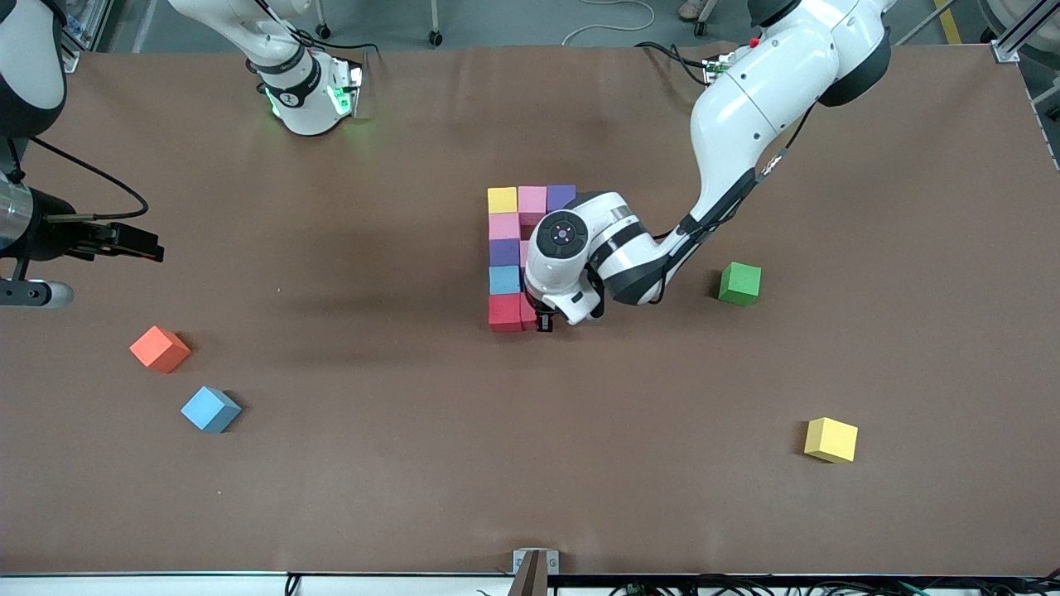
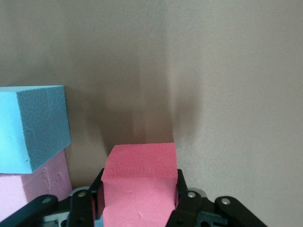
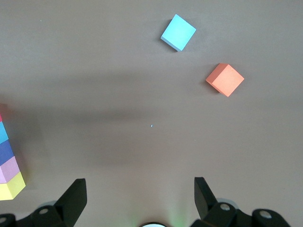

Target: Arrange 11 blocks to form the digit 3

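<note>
L hand (image 2: 137, 208) clamps red cube (image 2: 139, 182) at fig's (image 1: 505, 248) near bar, R hand (image 3: 139, 198) wide, waiting; risk: skewed release nudges blue cube (image 2: 31, 127), since gap w/ neighbours tight.

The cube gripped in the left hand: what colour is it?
Red cube, clearest in the left wrist view.

Green cube (image 1: 739, 283), orange cube (image 1: 160, 348), well apart on table (image 1: 530, 463)
</note>
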Available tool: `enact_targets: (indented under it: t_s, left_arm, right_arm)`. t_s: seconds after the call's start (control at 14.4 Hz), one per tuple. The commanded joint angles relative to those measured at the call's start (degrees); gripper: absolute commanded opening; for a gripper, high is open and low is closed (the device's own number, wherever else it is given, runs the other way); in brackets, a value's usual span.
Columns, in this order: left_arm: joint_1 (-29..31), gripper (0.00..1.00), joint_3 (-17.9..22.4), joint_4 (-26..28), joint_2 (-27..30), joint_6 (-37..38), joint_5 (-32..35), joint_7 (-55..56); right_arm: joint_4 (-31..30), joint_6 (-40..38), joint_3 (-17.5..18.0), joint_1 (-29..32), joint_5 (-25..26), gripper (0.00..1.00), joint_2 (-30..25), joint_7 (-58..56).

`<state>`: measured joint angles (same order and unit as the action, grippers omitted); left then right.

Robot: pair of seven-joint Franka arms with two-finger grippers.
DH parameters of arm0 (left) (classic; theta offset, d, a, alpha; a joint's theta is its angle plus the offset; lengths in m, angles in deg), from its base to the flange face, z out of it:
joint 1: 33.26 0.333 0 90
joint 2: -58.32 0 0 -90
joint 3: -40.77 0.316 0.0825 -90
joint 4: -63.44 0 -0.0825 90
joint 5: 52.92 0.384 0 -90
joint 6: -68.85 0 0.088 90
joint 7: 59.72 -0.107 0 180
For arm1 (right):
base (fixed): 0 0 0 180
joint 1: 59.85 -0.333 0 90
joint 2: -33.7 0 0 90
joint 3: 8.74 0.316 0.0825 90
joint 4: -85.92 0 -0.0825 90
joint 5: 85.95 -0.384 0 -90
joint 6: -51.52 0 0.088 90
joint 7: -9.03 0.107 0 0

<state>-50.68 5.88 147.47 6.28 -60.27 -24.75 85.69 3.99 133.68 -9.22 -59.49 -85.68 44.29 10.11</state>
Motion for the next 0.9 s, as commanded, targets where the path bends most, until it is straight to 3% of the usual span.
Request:
enact_targets:
  t_s: [0.0, 0.21, 0.28, 0.35, 0.42, 0.83]
  left_arm:
    - [-0.42, 0.38, 0.35, 1.75, 0.89, -0.87, 1.1, 0.48]
    - [0.19, 0.5, 0.35, 1.49, 0.89, -0.87, 1.1, 0.48]
    - [0.37, 0.59, 0.35, 1.49, 0.89, -0.87, 1.1, 0.48]
    - [0.02, 0.76, 0.35, 1.49, 0.89, -0.78, 1.1, 0.3]
    - [-0.42, 1.0, 0.44, 1.49, 0.98, -0.78, 1.1, -0.65]
    - [-0.51, 1.0, 0.26, 1.49, 2.9, -0.08, 1.1, -1.28]
  right_arm:
    - [0.99, -0.69, 0.48, 0.78, 0.08, 1.0, 0.05, -0.55]
    - [0.2, -0.42, 0.3, 0.35, -0.18, 1.0, -1.09, -0.64]
    - [-0.41, -0.6, 0.13, 0.26, -0.27, 1.0, -1.7, -0.64]
    - [-2.33, -0.25, 0.04, 0.17, -0.27, 1.0, -3.19, -0.64]
    - [-3.4, -0.16, -0.57, 0.17, -0.27, 1.0, -4.16, -0.64]
    - [-3.93, -0.42, -0.49, 0.34, -0.53, 1.0, -7.77, -0.64]
